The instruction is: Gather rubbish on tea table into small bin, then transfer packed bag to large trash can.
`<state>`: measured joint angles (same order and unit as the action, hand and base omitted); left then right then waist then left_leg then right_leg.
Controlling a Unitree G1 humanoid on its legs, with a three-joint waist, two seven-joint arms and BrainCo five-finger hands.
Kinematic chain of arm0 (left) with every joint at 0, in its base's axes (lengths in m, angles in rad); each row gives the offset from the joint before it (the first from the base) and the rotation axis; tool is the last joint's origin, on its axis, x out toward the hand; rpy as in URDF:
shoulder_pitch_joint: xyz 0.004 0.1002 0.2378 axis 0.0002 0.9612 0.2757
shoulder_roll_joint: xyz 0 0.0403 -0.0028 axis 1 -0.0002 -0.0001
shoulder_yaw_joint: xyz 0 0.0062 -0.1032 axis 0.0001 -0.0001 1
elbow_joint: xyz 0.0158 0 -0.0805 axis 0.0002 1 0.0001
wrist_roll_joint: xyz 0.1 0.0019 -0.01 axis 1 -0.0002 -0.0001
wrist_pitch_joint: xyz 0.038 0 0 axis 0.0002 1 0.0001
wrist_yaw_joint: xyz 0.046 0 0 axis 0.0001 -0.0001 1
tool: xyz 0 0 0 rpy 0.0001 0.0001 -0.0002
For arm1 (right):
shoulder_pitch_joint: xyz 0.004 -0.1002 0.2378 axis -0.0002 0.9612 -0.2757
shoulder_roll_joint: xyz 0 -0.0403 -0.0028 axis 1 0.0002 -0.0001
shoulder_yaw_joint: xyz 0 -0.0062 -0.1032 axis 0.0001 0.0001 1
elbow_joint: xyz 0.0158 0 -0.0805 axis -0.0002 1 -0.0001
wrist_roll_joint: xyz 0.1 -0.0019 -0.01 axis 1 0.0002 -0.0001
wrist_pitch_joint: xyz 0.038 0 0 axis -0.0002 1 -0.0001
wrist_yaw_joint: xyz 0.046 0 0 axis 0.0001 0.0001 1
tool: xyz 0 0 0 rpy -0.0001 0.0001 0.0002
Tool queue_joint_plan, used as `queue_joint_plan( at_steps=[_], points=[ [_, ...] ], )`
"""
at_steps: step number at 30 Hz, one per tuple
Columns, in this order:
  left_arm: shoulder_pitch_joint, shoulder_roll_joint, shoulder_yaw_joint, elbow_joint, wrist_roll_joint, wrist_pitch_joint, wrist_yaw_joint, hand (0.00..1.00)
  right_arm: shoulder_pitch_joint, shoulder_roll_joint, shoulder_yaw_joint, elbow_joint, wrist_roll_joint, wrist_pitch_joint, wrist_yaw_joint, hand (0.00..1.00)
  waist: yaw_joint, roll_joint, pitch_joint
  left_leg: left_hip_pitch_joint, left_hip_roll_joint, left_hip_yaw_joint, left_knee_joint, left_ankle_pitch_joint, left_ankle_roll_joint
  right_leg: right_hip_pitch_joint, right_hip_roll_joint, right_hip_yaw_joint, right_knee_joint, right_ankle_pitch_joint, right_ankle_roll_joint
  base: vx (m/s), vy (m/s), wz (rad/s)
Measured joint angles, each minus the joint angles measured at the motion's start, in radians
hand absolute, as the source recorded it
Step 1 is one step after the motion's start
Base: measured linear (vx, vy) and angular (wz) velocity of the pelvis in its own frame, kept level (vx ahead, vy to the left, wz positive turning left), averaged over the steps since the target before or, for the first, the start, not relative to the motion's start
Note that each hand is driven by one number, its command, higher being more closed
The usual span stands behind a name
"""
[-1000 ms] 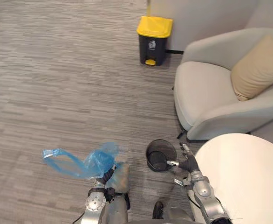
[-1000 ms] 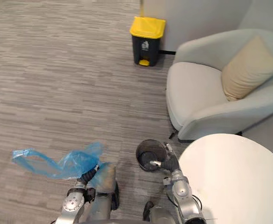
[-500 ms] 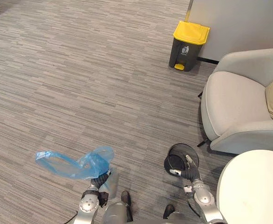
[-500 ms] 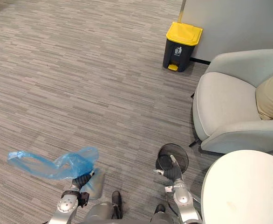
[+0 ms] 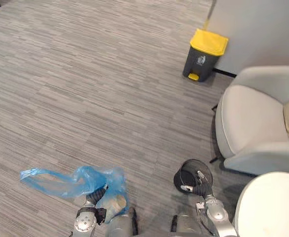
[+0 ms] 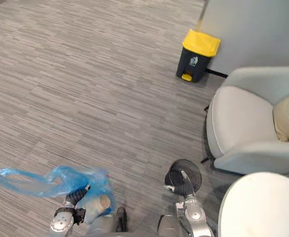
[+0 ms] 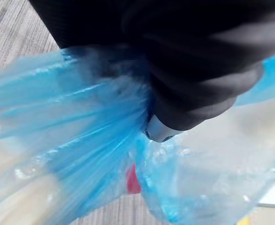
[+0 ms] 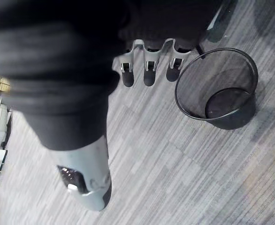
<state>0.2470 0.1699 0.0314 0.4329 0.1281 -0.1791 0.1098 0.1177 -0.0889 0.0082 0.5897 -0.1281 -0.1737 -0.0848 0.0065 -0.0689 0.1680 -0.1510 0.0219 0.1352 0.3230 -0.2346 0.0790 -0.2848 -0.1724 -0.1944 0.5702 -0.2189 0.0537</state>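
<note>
The translucent blue plastic bag (image 5: pixel 60 180) hangs off the floor at the robot's left side, its gathered neck bunched inside the left hand (image 5: pixel 96 194), whose fingers are curled tight round the film. A loose tail of plastic streams out sideways, while a small red piece (image 7: pixel 133 179) and a pale brown lump (image 6: pixel 97 202) sag in the belly below the grip. It looks light, soft and slippery. The thin film would likely stretch or tear under a sharp tug, so the bunched neck is the sound place to hold it, not the trailing flap.

The right hand (image 8: pixel 146 70) holds nothing, with its fingers straight and relaxed just above the small black wire-mesh bin (image 8: pixel 222 70). That bin stands bare of any liner on the grey carpet just beside the left edge of the round white worktop (image 5: pixel 277 207). The large dark grey trash can with a yellow lid (image 5: pixel 202 61) waits well apart, against the far wall beyond the pale grey armchair (image 5: pixel 248 123).
</note>
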Motion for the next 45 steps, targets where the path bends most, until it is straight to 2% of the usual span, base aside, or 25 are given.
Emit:
queue_joint_plan(
  at_steps=[3, 5, 8, 10, 11, 13, 17, 18, 19, 20, 21, 22, 24, 27, 30, 31, 32, 33, 36, 37, 38, 39, 41, 43, 45],
  points=[
    [-0.019, -0.012, -0.004, 0.001, -0.002, -0.001, 0.0, 1.0, 0.004, -0.006, 0.0, 0.023, 0.0, 0.0, 0.0, 0.0, -0.023, -0.001, 0.0, 0.04, -0.013, -0.049, -0.014, -0.027, -0.017, -0.033, 0.06, -0.021, -0.122, 0.01, -0.009, 0.28, -0.064, 0.61],
    [-0.025, -0.012, -0.007, 0.002, -0.003, 0.0, 0.0, 1.0, 0.028, -0.009, -0.003, 0.023, 0.001, 0.001, 0.0, 0.0, -0.031, -0.006, -0.006, 0.067, -0.034, -0.079, 0.004, -0.056, -0.041, -0.037, 0.065, -0.012, -0.153, 0.073, -0.071, 0.35, -0.126, 0.73],
    [-0.023, -0.033, -0.022, -0.007, -0.002, -0.001, -0.002, 1.0, 0.067, -0.018, -0.01, -0.006, 0.002, 0.006, 0.0, 0.0, -0.041, 0.048, -0.023, 0.089, 0.015, -0.102, 0.044, -0.086, -0.079, 0.023, 0.09, -0.077, -0.147, 0.027, -0.083, 0.53, -0.194, 0.5],
    [-0.013, -0.056, -0.016, -0.021, -0.002, 0.001, -0.003, 1.0, 0.077, -0.014, -0.007, -0.047, 0.003, 0.007, 0.001, 0.0, -0.043, 0.063, -0.021, 0.053, 0.056, -0.071, 0.207, -0.062, -0.142, 0.101, 0.116, -0.099, -0.194, 0.024, -0.087, 0.53, -0.173, 0.15],
    [0.011, -0.076, -0.017, -0.071, -0.002, 0.002, -0.012, 1.0, 0.106, -0.016, -0.003, -0.114, 0.015, 0.005, 0.001, 0.0, -0.037, 0.067, -0.019, -0.02, 0.112, -0.035, 0.461, -0.022, -0.218, 0.201, 0.144, -0.098, -0.254, 0.022, -0.093, 0.38, -0.083, 0.02],
    [0.026, -0.092, -0.017, -0.119, -0.002, -0.002, -0.022, 1.0, 0.116, -0.019, -0.006, -0.176, 0.037, 0.002, -0.002, 0.0, -0.013, 0.066, -0.019, -0.086, 0.181, 0.028, 0.673, -0.038, -0.196, 0.306, 0.169, -0.054, -0.324, 0.016, -0.103, 0.42, -0.043, -0.37],
    [0.009, -0.114, 0.012, -0.124, -0.002, -0.001, -0.022, 1.0, 0.09, -0.005, -0.039, -0.192, 0.053, 0.002, -0.004, 0.0, 0.021, 0.064, -0.017, -0.233, 0.22, 0.059, 0.627, -0.075, -0.133, 0.378, 0.154, 0.029, -0.398, 0.014, -0.103, 0.34, 0.084, -0.52],
    [0.007, -0.116, 0.015, -0.124, -0.002, -0.001, -0.022, 1.0, 0.085, 0.01, -0.045, -0.192, 0.057, 0.002, -0.005, 0.0, 0.031, 0.06, -0.012, -0.259, 0.209, 0.055, 0.559, -0.077, -0.13, 0.389, 0.136, 0.051, -0.4, 0.006, -0.096, 0.37, 0.278, -0.68],
    [0.006, -0.12, 0.014, -0.125, -0.002, -0.001, -0.022, 1.0, 0.086, 0.011, -0.052, -0.191, 0.058, 0.001, -0.008, 0.0, 0.037, 0.052, -0.008, -0.274, 0.174, 0.025, 0.394, -0.06, -0.14, 0.394, 0.103, 0.074, -0.385, -0.022, -0.052, 0.38, 0.359, -0.71],
    [0.011, -0.133, 0.011, -0.126, -0.002, -0.002, -0.022, 1.0, 0.089, -0.002, -0.055, -0.191, 0.058, 0.001, -0.008, 0.0, 0.039, 0.074, -0.015, -0.254, 0.157, -0.027, 0.218, -0.002, -0.159, 0.393, 0.1, 0.094, -0.371, -0.051, -0.009, 0.32, 0.352, -0.72],
    [0.015, -0.144, 0.007, -0.125, -0.002, -0.003, -0.022, 1.0, 0.09, -0.013, -0.056, -0.186, 0.056, 0.002, -0.006, 0.0, 0.044, 0.099, -0.016, -0.241, 0.172, -0.058, 0.127, 0.127, -0.162, 0.394, 0.112, 0.108, -0.367, -0.072, 0.018, 0.33, 0.35, -0.68],
    [-0.006, -0.136, 0.001, -0.082, -0.002, 0.006, -0.022, 1.0, 0.073, 0.014, -0.052, -0.139, 0.057, 0.018, -0.006, 0.0, 0.038, 0.063, -0.02, -0.227, 0.138, -0.017, 0.15, 0.126, -0.147, 0.396, 0.063, 0.146, -0.361, -0.093, 0.032, 0.25, 0.251, -0.52],
    [-0.018, -0.125, 0.0, -0.085, -0.002, 0.007, -0.023, 1.0, 0.078, 0.035, -0.048, -0.144, 0.056, 0.017, -0.003, 0.0, 0.038, 0.036, -0.031, -0.219, 0.12, 0.037, 0.155, 0.091, -0.124, 0.368, 0.027, 0.177, -0.345, -0.074, 0.039, 0.29, 0.254, -0.6],
    [-0.018, -0.1, -0.024, -0.088, -0.003, 0.007, -0.023, 1.0, 0.071, 0.041, -0.048, -0.137, 0.054, 0.017, -0.002, 0.0, 0.041, 0.028, -0.035, -0.145, 0.117, 0.128, 0.136, 0.031, -0.11, 0.312, -0.009, 0.243, -0.231, -0.035, 0.082, 0.24, 0.224, -0.85],
    [0.002, -0.073, -0.06, -0.089, -0.008, 0.01, -0.023, 1.0, 0.074, 0.041, -0.047, -0.116, 0.042, 0.022, -0.002, 0.0, 0.031, 0.024, -0.037, -0.017, 0.113, 0.203, 0.046, -0.003, -0.103, 0.154, -0.032, 0.244, 0.097, 0.051, 0.155, 0.24, 0.136, -0.74],
    [0.001, -0.066, -0.069, -0.089, -0.011, 0.013, -0.023, 1.0, 0.077, 0.042, -0.047, -0.094, 0.04, 0.024, -0.002, 0.0, 0.023, 0.026, -0.036, 0.02, 0.114, 0.215, 0.02, -0.011, -0.109, 0.109, -0.034, 0.22, 0.178, 0.04, 0.13, 0.26, 0.018, -0.47],
    [0.0, -0.051, -0.069, -0.088, -0.012, 0.016, -0.022, 1.0, 0.076, 0.042, -0.04, -0.061, 0.038, 0.026, -0.001, 0.0, 0.01, 0.025, -0.037, 0.06, 0.115, 0.219, -0.014, -0.015, -0.113, 0.054, -0.035, 0.171, 0.235, 0.007, 0.075, 0.22, -0.02, -0.24],
    [0.0, -0.044, -0.069, -0.088, -0.013, 0.016, -0.021, 1.0, 0.076, 0.042, -0.038, -0.052, 0.037, 0.027, 0.0, 0.0, 0.006, 0.023, -0.038, 0.079, 0.117, 0.221, -0.03, -0.018, -0.118, 0.026, -0.032, 0.138, 0.248, -0.011, 0.063, 0.36, -0.092, -0.16],
    [-0.015, -0.024, -0.056, -0.071, -0.02, 0.017, -0.021, 1.0, 0.046, 0.03, -0.038, 0.02, 0.032, 0.026, 0.0, 0.0, -0.017, 0.023, -0.037, 0.157, 0.157, 0.243, -0.06, -0.027, -0.152, -0.102, 0.01, -0.031, 0.137, -0.04, 0.001, 0.4, -0.16, -0.07],
    [-0.021, -0.018, -0.049, -0.049, -0.021, 0.017, -0.021, 1.0, 0.031, 0.024, -0.036, 0.052, 0.027, 0.028, -0.001, 0.0, -0.02, 0.021, -0.038, 0.2, 0.162, 0.25, -0.079, -0.033, -0.174, -0.13, 0.039, -0.085, -0.008, 0.013, -0.037, 0.47, -0.193, -0.01],
    [-0.024, -0.006, -0.04, -0.031, -0.022, 0.017, -0.021, 1.0, 0.028, 0.018, -0.029, 0.064, 0.022, 0.029, -0.002, 0.0, -0.023, 0.01, -0.041, 0.231, 0.149, 0.247, -0.086, -0.043, -0.193, -0.127, 0.068, -0.099, -0.136, 0.163, -0.088, 0.54, -0.155, -0.14],
    [-0.036, -0.022, -0.034, 0.006, -0.022, 0.024, -0.022, 1.0, 0.01, -0.012, -0.029, 0.096, 0.011, 0.03, -0.002, 0.0, -0.028, 0.056, -0.041, 0.246, 0.189, 0.214, -0.085, -0.046, -0.2, -0.08, 0.116, -0.107, -0.172, 0.177, -0.122, 0.42, -0.087, -0.25],
    [-0.044, -0.029, -0.029, 0.01, -0.022, 0.021, -0.023, 1.0, -0.024, -0.03, -0.044, 0.097, 0.001, 0.029, -0.004, 0.0, -0.021, 0.073, -0.034, 0.233, 0.17, 0.165, -0.098, -0.011, -0.179, -0.08, 0.138, -0.086, -0.187, 0.168, -0.132, 0.42, -0.096, -0.44],
    [-0.068, -0.05, -0.03, 0.009, -0.021, 0.02, -0.024, 1.0, -0.016, -0.038, -0.055, 0.094, 0.0, 0.032, -0.003, 0.0, -0.037, 0.077, -0.034, 0.266, 0.171, 0.149, -0.07, 0.056, -0.211, -0.029, 0.136, -0.096, -0.183, 0.12, -0.123, 0.35, -0.086, 0.03],
    [-0.069, -0.076, -0.025, 0.007, -0.021, 0.018, -0.025, 1.0, 0.011, -0.035, -0.059, 0.076, 0.0, 0.032, -0.003, 0.0, -0.045, 0.081, -0.027, 0.253, 0.198, 0.108, 0.102, 0.078, -0.218, 0.066, 0.145, -0.107, -0.206, 0.089, -0.119, 0.39, -0.083, 0.13]
  ],
)
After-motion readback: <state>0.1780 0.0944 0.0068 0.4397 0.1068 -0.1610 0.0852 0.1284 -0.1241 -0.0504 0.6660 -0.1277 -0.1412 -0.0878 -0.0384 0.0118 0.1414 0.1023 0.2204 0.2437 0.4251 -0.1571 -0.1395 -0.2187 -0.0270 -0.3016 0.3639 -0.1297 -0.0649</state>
